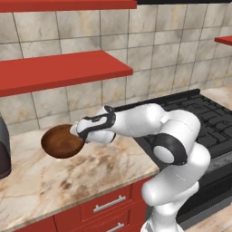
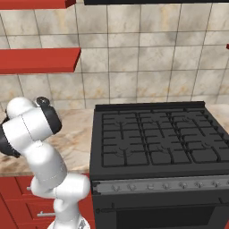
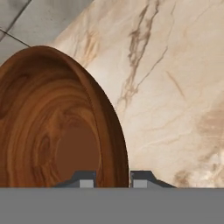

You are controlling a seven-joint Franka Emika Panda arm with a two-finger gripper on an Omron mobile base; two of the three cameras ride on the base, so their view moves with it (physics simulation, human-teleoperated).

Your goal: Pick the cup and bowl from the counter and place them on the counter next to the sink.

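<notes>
The bowl (image 1: 61, 141) sits on the counter (image 1: 68, 181) at the left of the stove (image 2: 152, 138), close to the tiled back wall and below the red shelf (image 1: 59, 70), with the arm stretched low across the worktop toward it. The gripper (image 3: 113, 179) has its two dark fingertips (image 3: 83, 179) set either side of the bowl's near rim, one inside the hollow and one outside the wall, and they look drawn in tight against that thin edge, so I would call it a pinch on the rim and not a loose hover. From the left base view the bowl looks tipped a little, its mouth turned partly up and toward the room; whether it is lifted clear of the stone or only rocked on its base I cannot tell. It looks like turned wood: stiff, fairly light, nothing that would crack from a small knock, but smooth and glossy enough to slide between narrow pads. Being round, it has no long axis to speak of; what matters is that the opening faces upward and the wall is shallow and flared, so the rim is the only sensible place to take hold. I would judge that a one-sided rim grip will let the far side sag and swing, so a slow, level carry toward the sink side seems wise.
</notes>
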